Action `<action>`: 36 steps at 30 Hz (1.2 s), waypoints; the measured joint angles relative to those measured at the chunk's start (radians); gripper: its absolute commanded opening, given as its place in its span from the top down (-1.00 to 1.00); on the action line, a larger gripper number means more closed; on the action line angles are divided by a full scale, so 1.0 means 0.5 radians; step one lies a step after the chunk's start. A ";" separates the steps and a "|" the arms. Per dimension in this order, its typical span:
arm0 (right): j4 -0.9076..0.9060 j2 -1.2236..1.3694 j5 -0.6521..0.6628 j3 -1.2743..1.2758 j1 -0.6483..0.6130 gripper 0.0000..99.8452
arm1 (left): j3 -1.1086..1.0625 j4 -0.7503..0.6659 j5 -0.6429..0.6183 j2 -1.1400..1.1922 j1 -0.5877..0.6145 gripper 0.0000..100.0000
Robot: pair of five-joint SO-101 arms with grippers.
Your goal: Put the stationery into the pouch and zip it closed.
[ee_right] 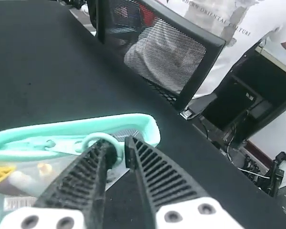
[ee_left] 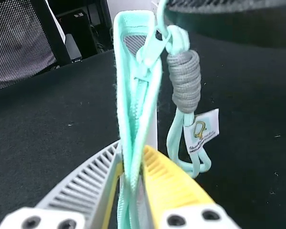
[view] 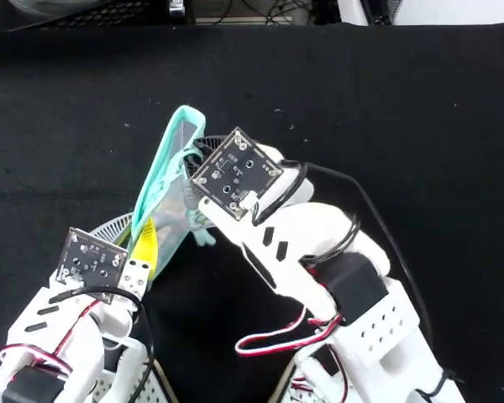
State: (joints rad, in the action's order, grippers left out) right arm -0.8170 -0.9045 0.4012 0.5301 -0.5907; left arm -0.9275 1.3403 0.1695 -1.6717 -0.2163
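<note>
Mint-green fabric stands on edge across the black cloth table [view: 420, 101]. At the left, the left gripper [ee_left: 133, 200], one ribbed finger grey and one yellow, is clamped on the near end of the mint-green mesh zip pouch [view: 162, 164], with the zip seam uppermost. Through the mesh we see pale shapes [ee_right: 24, 180], which we take for the stationery, already inside.

To the right, at the pouch's far end, the right gripper [ee_right: 118, 145] has its black ribbed fingers almost pressed together, pinching the mint pull cord [ee_right: 96, 140] tied to the zip slider [ee_left: 150, 45].

We judge the step in hand to be zipping. Done well, the left clamp anchors the pouch firmly while the cord is drawn straight along the seam, not upward, so the slider neither jams nor slips free. We cannot tell how much of the zip is open.
</note>
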 measured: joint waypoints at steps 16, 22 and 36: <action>0.160 0.608 0.003 -0.319 0.377 0.98 | -0.046 -0.003 0.003 0.000 0.000 0.94; 0.157 0.841 0.003 -0.512 0.531 0.97 | -0.049 -0.003 0.003 0.000 0.000 0.94; 0.178 1.068 0.003 -0.623 0.647 0.97 | -0.055 -0.009 0.003 0.000 0.000 0.94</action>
State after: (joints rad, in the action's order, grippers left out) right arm -0.7281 -0.3705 0.4028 0.2186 -0.2670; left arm -0.9551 1.3357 0.1711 -1.6717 -0.2163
